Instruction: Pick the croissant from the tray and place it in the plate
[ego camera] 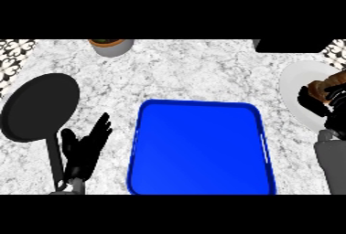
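Observation:
The blue tray (201, 151) lies at the counter's middle with nothing on it. A white plate (302, 87) sits at the right edge. My right hand (323, 101) is over the plate, fingers curled round the brown croissant (332, 81), of which only a part shows above the hand. My left hand (86, 146) rests open at the lower left, fingers pointing up, just left of the tray.
A black frying pan (40, 107) lies at the left, its handle running down beside my left hand. A grey pot (110, 46) stands at the back. A dark object (290, 45) sits at the back right corner.

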`<action>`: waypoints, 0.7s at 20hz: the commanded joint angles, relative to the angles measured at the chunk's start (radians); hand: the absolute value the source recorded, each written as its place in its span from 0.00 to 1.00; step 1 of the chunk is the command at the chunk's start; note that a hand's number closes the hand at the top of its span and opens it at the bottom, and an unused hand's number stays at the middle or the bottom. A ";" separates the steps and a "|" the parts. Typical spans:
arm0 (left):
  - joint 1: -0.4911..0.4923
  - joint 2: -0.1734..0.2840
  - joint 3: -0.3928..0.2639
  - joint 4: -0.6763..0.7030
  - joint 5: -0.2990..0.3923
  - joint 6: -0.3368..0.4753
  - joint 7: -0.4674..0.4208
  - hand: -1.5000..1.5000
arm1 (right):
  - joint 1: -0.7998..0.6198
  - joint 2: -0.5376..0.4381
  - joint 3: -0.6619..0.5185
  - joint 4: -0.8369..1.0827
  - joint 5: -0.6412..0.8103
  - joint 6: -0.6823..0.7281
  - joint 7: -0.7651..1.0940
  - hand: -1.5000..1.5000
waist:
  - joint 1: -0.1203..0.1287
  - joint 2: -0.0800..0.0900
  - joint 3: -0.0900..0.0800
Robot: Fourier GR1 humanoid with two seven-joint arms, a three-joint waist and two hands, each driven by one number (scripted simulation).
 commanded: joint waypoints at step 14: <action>-0.065 0.012 -0.002 0.034 0.000 -0.044 -0.001 0.50 | -0.277 -0.314 -0.239 0.817 -0.273 0.209 -0.398 0.00 | 0.059 0.026 0.002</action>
